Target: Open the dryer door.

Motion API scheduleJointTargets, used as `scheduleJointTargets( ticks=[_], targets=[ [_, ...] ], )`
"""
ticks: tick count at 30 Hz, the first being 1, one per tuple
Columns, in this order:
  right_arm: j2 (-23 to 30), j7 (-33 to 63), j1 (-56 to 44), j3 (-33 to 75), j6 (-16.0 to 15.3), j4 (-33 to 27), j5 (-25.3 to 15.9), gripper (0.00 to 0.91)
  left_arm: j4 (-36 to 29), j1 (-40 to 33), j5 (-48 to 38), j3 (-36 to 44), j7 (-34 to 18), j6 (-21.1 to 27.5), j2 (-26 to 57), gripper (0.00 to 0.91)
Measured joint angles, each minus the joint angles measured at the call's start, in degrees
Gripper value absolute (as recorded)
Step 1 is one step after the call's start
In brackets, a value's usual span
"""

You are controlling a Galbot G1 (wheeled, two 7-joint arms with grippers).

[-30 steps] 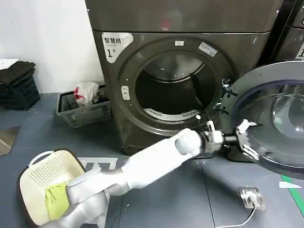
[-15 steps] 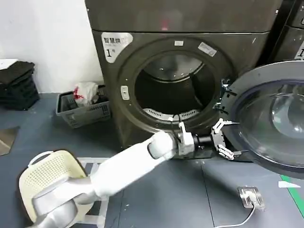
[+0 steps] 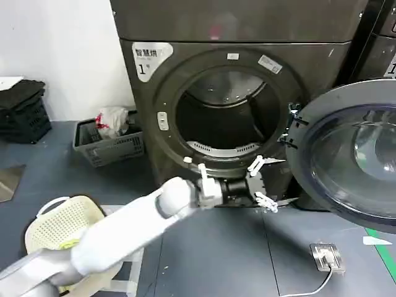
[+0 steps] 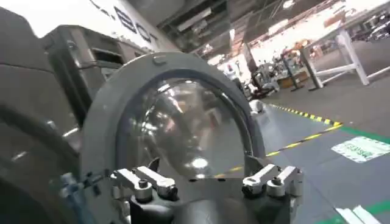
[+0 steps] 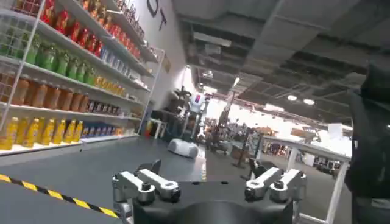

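Basket (image 3: 59, 232) low at left, bin (image 3: 108, 145) by the wall. Drum (image 3: 226, 120) gapes, nothing across its mouth. Left gripper (image 3: 258, 183) now hangs below the drum opening, fingers spread and empty; a second ago it was against the door's inner rim, so it has pulled back leftward, clear of it. Door (image 3: 349, 154) stands swung wide at right on its hinge, inner face outward. Opening looks done. Right gripper (image 5: 210, 185) open, empty, aimed at a shelved aisle.
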Motion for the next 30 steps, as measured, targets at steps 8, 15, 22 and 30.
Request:
scheduleJointTargets(
  ticks=[8, 15, 22, 30],
  targets=[
    [0.0, 0.09, 0.44, -1.25, -0.05, 0.31, -0.13, 0.907, -8.82, 8.26, -1.08, -7.63, -4.09, 6.99, 11.96, 0.907],
    [0.0, 1.06, 0.83, -2.43, -2.12, 1.54, -0.31, 0.907, -15.99, 19.1, -11.26, -20.26, -10.53, 21.96, 21.21, 0.907],
    [0.0, 2.93, 1.02, -2.52, -7.7, 2.61, 0.13, 0.907, -20.73, 31.26, -23.0, -35.66, -19.6, 36.3, 27.73, 0.907],
    [-1.02, 3.09, 1.26, -4.68, -7.31, 0.92, 0.56, 0.907, -22.43, 44.04, -42.55, -53.02, -34.74, 46.68, 30.29, 0.907]
  ],
)
